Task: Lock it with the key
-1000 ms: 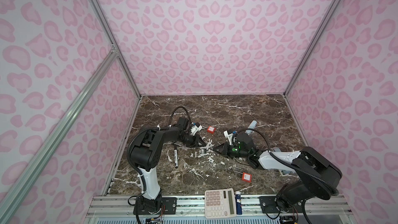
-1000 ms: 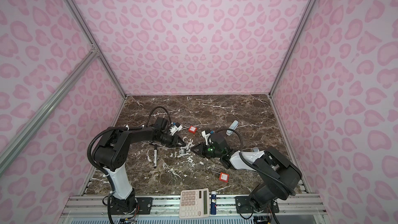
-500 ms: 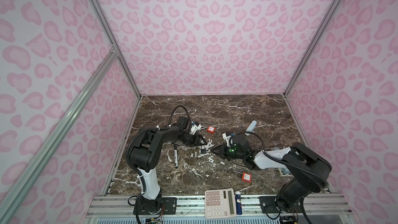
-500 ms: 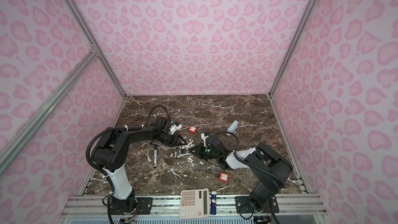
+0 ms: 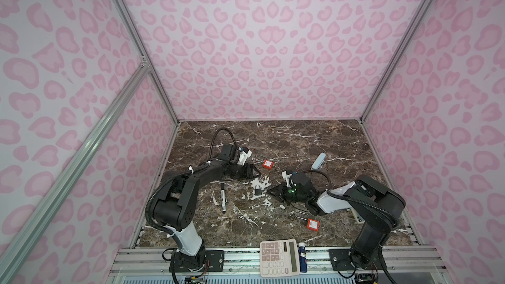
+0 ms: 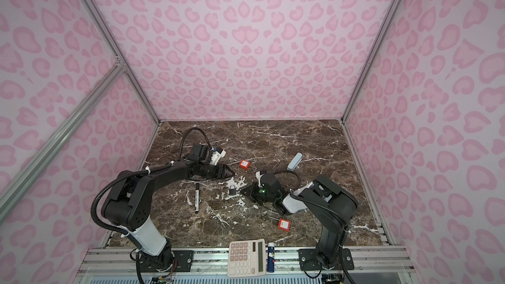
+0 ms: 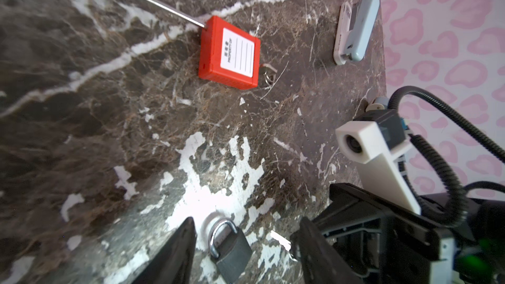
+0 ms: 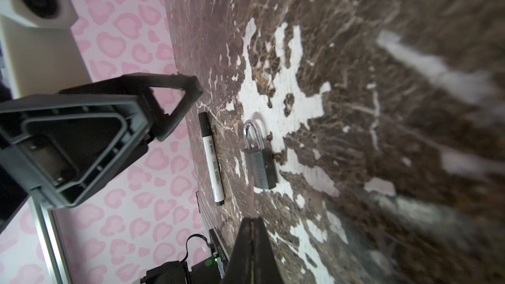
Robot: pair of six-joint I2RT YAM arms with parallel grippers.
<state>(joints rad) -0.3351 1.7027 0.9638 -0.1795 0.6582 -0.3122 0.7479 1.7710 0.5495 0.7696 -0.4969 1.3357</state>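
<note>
A small grey padlock lies flat on the marble table, its steel shackle seated in the body. My left gripper hovers just behind it, open; in the left wrist view the padlock lies between the spread fingers of the left gripper, apart from both. My right gripper points at the padlock from the right, a short gap away. In the right wrist view the right gripper is shut. A key shows at the tips of its fingers.
A red padlock with a key in its base lies behind. Another red padlock lies front right. A marker lies left, a pale blue stapler at the back, a calculator on the front rail.
My left gripper has opened around the grey padlock. My right gripper has moved down. The padlock has stayed in place.
</note>
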